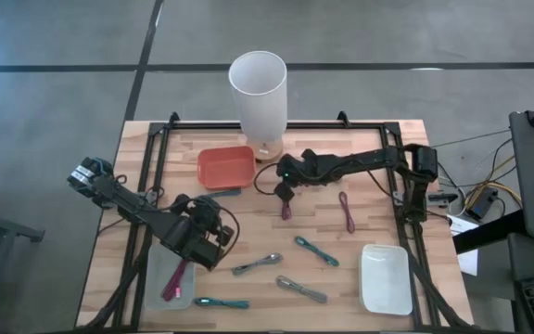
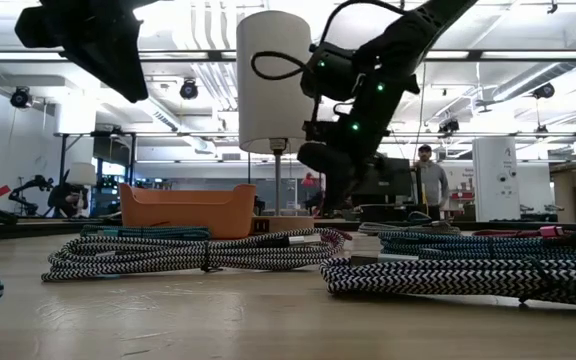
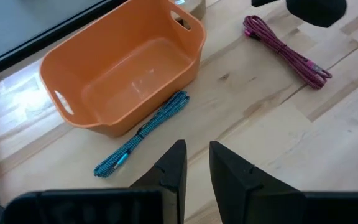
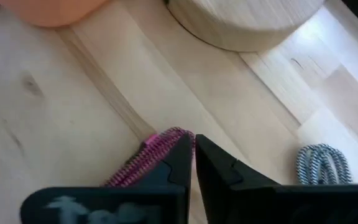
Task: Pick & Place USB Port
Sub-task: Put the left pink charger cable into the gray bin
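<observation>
My right gripper [image 1: 285,192] [image 4: 193,146] reaches from the table's right side to its middle, in front of the white cylinder's wooden base [image 4: 247,22]. It is nearly shut on nothing, just above a pink braided cable [image 1: 286,210]. The orange bin [image 1: 226,167] [image 3: 126,68] sits to its left, with a teal cable [image 3: 145,130] lying along the bin's near wall. My left gripper [image 1: 207,230] [image 3: 196,163] hovers over bare wood near the table's left side, open by a narrow gap and holding nothing. A second pink cable [image 1: 346,211] [image 3: 284,50] lies on the wood. My right gripper is over the pink cable near one end [image 4: 171,138], coming from above and pointing down. The bundle lies on the wood below the fingers, stretching toward the near edge.
A tall white cylinder [image 1: 258,93] stands at the far edge. More teal [image 1: 316,250] and grey [image 1: 258,264] cables lie toward the near edge. A white tray [image 1: 385,278] sits near right, and a grey tray [image 1: 167,283] holding a pink cable sits near left. A person [image 2: 428,185] stands in the room beyond.
</observation>
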